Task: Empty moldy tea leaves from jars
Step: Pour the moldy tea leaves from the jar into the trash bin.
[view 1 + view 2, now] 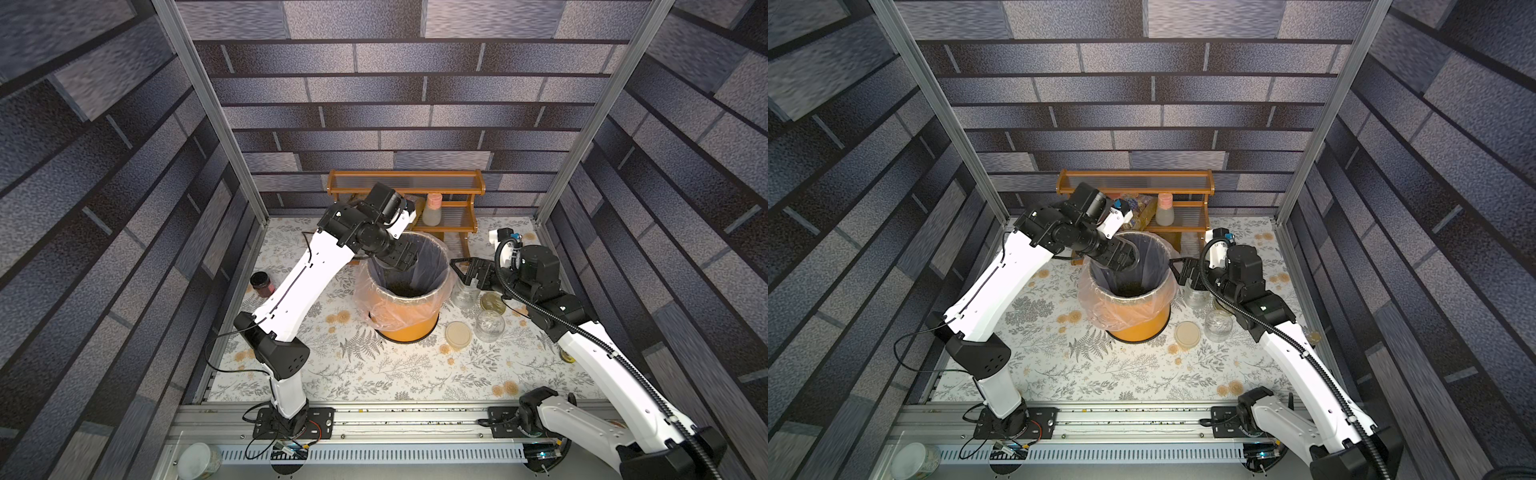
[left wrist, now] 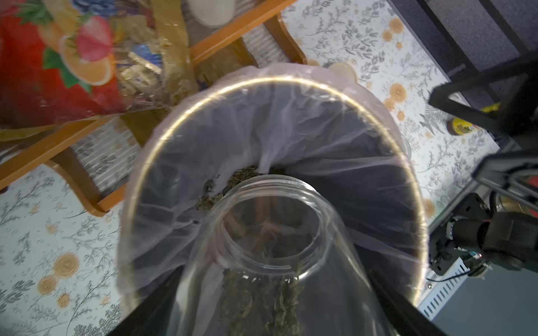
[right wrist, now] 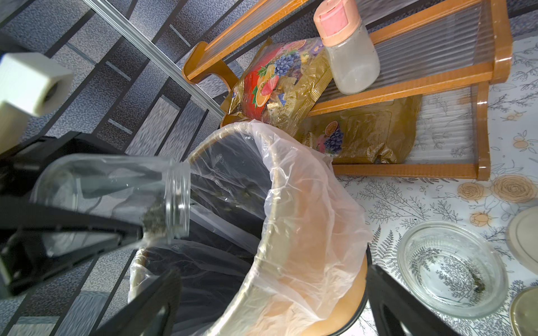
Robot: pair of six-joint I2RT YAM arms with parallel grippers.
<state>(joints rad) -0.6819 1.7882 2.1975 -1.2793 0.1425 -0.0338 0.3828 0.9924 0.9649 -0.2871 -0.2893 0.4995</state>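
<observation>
My left gripper (image 1: 397, 259) is shut on a clear glass jar (image 2: 273, 247), tipped mouth-down over the orange bin (image 1: 409, 326) lined with thin plastic. Dark green-brown tea leaves (image 2: 259, 302) cling inside the jar near its mouth. More tea leaves (image 1: 405, 289) lie at the bin's bottom. The right wrist view shows the same jar (image 3: 116, 186) between black fingers (image 3: 72, 221). My right gripper (image 1: 461, 270) stands open beside the bin's right rim, with nothing between its jaws. It hovers above an empty jar (image 1: 465, 293); a second empty jar (image 1: 490, 325) stands nearer the front.
Two cream lids (image 1: 458, 333) (image 1: 493, 302) lie by the empty jars. A wooden rack (image 1: 405, 187) behind the bin holds a pink-capped shaker (image 1: 432, 210) and a candy bag (image 3: 279, 78). A dark jar (image 1: 261, 284) stands left; a small yellow bottle (image 1: 567, 356) stands right.
</observation>
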